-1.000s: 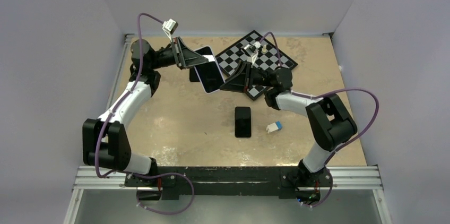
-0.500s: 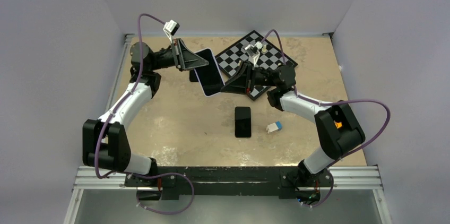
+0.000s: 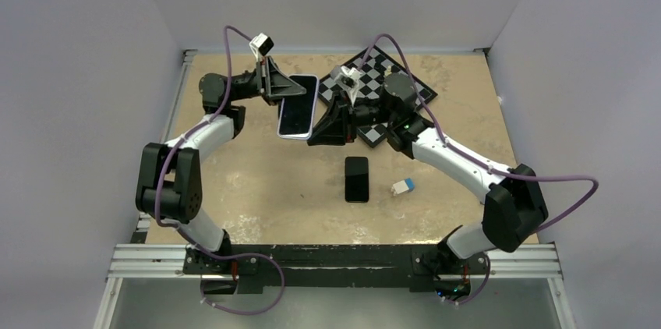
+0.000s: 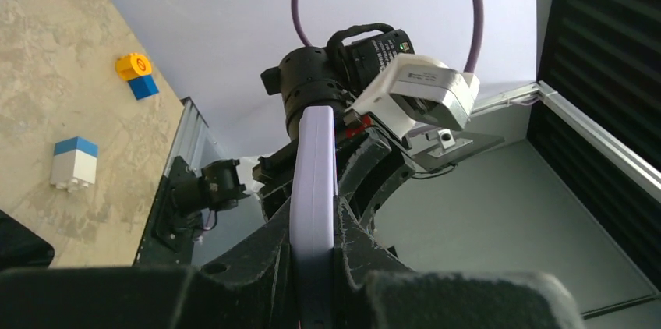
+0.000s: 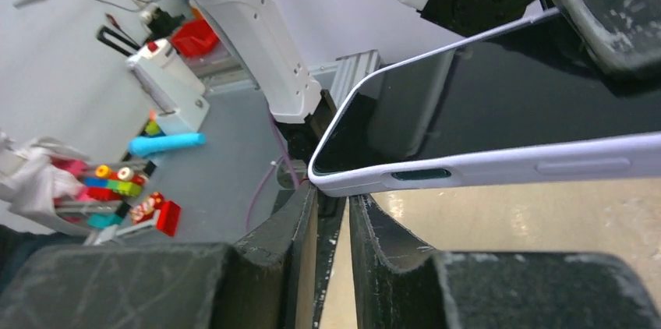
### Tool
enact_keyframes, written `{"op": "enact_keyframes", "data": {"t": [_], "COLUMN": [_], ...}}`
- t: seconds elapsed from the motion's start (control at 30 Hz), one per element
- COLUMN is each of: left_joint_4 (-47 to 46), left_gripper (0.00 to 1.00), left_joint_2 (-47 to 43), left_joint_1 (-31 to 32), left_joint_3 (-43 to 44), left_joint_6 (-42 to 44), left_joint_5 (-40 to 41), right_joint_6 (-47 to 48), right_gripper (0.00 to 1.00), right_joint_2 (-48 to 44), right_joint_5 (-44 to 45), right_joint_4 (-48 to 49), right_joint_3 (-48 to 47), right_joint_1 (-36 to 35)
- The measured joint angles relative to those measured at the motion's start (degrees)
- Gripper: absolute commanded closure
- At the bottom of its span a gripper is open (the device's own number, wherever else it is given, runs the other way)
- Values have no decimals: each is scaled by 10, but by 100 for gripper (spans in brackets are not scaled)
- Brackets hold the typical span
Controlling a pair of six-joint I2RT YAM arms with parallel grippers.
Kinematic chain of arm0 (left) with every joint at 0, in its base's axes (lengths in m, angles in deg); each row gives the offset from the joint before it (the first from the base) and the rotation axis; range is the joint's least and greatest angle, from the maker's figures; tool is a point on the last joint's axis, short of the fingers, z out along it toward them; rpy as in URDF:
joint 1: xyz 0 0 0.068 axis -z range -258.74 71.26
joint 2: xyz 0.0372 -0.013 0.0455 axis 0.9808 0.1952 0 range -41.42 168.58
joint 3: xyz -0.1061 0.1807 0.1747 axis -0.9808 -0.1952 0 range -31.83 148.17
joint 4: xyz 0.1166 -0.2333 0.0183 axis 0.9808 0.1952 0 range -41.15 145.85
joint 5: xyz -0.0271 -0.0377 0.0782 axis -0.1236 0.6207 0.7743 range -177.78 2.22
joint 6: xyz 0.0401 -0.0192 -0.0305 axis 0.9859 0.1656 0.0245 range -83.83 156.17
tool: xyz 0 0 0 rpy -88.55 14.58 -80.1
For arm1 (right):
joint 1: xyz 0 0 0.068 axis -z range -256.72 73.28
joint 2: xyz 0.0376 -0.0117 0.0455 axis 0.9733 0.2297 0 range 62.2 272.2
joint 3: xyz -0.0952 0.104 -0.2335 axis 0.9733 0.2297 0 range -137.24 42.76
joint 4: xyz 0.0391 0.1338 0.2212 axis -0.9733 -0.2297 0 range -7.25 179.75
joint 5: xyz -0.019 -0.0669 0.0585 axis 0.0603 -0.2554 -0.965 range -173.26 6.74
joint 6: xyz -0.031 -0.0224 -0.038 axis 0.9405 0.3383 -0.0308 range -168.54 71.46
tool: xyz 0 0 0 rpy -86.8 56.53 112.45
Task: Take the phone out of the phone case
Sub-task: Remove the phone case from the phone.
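- My left fingers (image 4: 348, 240) are clenching the long edge of the lavender phone case (image 4: 313, 165), one finger pressing on each face.
- In the top view, these left fingers (image 3: 277, 88) are holding the phone case (image 3: 294, 136) up in the air over the far middle of the tabletop (image 3: 257, 181). The phone (image 3: 297, 108) is sitting inside it, dark screen facing up.
- My right fingers (image 3: 328, 122) are reaching in from the right, at the case's near corner.
- Through my right wrist camera, the right fingers (image 5: 301, 224) are standing nearly together with a thin gap. The case's rounded corner is resting right at their tips, and I cannot tell whether they are pinching it.
- My left finger is covering the far end of the phone (image 5: 468, 103) in that view.
- My right arm is stretching across the chessboard (image 3: 402, 72), hiding part of it.
- A second black phone (image 3: 356, 178) is lying flat on the tabletop below the raised case, well apart from it.
- A white-and-blue block (image 3: 402, 186) is sitting just beside that second phone, on its right.
- An orange-and-blue block (image 4: 136, 76) is showing farther off, in my left wrist view only.
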Motion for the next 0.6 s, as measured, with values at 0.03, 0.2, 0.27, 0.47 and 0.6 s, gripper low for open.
{"op": "enact_keyframes", "data": {"t": [0.03,0.2,0.27,0.47,0.6], "left_joint_4": [-8,-17,-17,-19,9], "left_gripper": [100,100,100,100,100], "left_joint_2": [0,-13,-20,-38,-74], "left_joint_1": [0,-6,-10,-12,-8], "left_joint_3": [-2,-25,-35,-54,-57], "left_joint_6": [-12,-37,-37,-19,38], "left_joint_5": [1,29,44,88,109], "right_joint_6": [24,113,121,111,74], "right_gripper": [100,100,100,55,41], "right_joint_2": [-2,-9,-9,-12,-38], "right_joint_5": [2,30,48,85,115], "right_joint_4": [-24,-127,-139,-156,-140], "right_joint_3": [-9,-52,-56,-56,-29], "right_joint_1": [-4,-17,-20,-27,-29]}}
